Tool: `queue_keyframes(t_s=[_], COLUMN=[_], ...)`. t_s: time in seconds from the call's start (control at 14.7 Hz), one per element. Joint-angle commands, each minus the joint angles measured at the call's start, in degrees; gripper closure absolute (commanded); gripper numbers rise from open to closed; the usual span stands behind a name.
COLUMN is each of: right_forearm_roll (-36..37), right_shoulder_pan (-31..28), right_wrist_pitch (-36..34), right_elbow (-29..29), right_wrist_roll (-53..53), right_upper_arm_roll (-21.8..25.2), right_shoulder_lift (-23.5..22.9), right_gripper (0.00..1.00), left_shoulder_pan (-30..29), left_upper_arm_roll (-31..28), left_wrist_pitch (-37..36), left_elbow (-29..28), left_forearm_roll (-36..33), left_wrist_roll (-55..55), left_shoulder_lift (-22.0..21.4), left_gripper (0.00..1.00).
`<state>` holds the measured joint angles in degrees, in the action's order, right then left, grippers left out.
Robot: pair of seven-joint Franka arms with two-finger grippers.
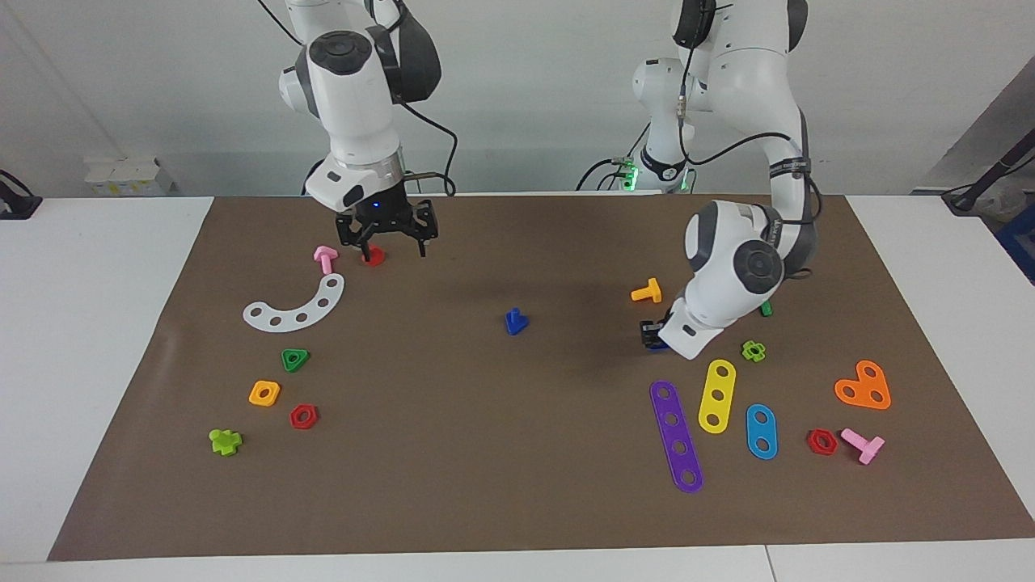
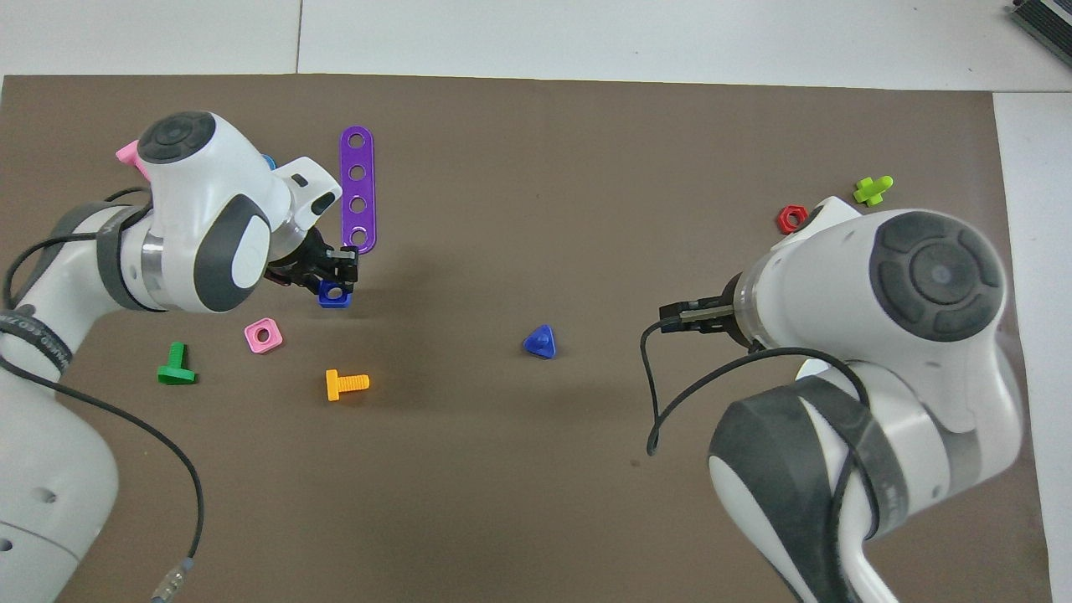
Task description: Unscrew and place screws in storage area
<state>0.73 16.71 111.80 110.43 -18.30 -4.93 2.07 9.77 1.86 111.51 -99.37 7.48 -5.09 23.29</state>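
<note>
The dark-blue bolt (image 1: 515, 322) with a triangular head lies alone on the brown paper mat (image 1: 485, 453) near the table's middle; it also shows in the overhead view (image 2: 540, 342). Its dark-blue square nut (image 2: 333, 293) is apart from it, at the tips of my left gripper (image 1: 652, 336), which is low at the mat toward the left arm's end and shut on it. My right gripper (image 1: 388, 242) is open and empty, just over a red bolt (image 1: 372, 257) near the robots' edge of the mat.
Beside the left gripper lie an orange bolt (image 1: 647, 291), a green bolt (image 2: 176, 368), a pink square nut (image 2: 263, 336), and purple (image 1: 677, 436), yellow (image 1: 717, 396) and blue (image 1: 761, 431) strips. Toward the right arm's end lie a pink bolt (image 1: 325, 259), a white curved strip (image 1: 295, 307) and a green triangular nut (image 1: 295, 360).
</note>
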Motion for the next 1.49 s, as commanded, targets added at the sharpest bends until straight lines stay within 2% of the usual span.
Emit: queue_keyframes(t_s=[0.0,0.2,0.48,0.75,1.02,1.09,1.22,1.43], right_forearm_roll=[-0.6,-0.4,0.9,3.1,4.4,5.2,5.9,7.9], right_shoulder_pan=[4.0,6.9,9.6,12.4,14.5,14.5,15.2,16.1], right_wrist_pitch=[3.8,9.5,15.3,21.2,24.1,24.8,24.8,24.8], right_elbow=[1.6,1.3,-1.4,-2.1,-2.1,-2.1,-1.9,-1.3], right_wrist_roll=[-6.2,-10.4,-14.6,-19.1,-20.3,-21.0,-21.5,-22.1], right_upper_arm_roll=[0.2,0.2,0.2,0.2,0.3,0.2,0.2,0.3], right_shoulder_lift=[-2.3,-6.4,-14.2,-18.2,-21.0,-21.6,-22.2,-23.1], right_gripper=[0.08,0.08,0.10,0.12,0.17,0.17,0.19,0.24], left_shoulder_pan=[-3.2,-3.4,-2.8,-2.3,-2.2,-2.1,-1.4,-1.5], left_upper_arm_roll=[0.5,0.6,0.6,0.6,0.7,0.7,0.6,0.6], left_wrist_pitch=[3.3,10.6,10.9,11.3,12.0,12.0,12.0,10.7], left_elbow=[-6.2,-9.6,-9.5,-9.9,-11.0,-11.0,-10.9,-10.4], left_forearm_roll=[-0.9,-0.8,-0.7,-0.7,-0.7,-0.7,-0.7,-0.7], left_wrist_roll=[4.6,3.9,1.9,1.3,1.1,1.0,0.1,0.4], left_shoulder_lift=[-3.4,-3.9,-3.9,-4.0,-4.3,-4.3,-4.3,-4.9], left_gripper=[1.00,1.00,1.00,1.00,1.00,0.86,0.00,0.00])
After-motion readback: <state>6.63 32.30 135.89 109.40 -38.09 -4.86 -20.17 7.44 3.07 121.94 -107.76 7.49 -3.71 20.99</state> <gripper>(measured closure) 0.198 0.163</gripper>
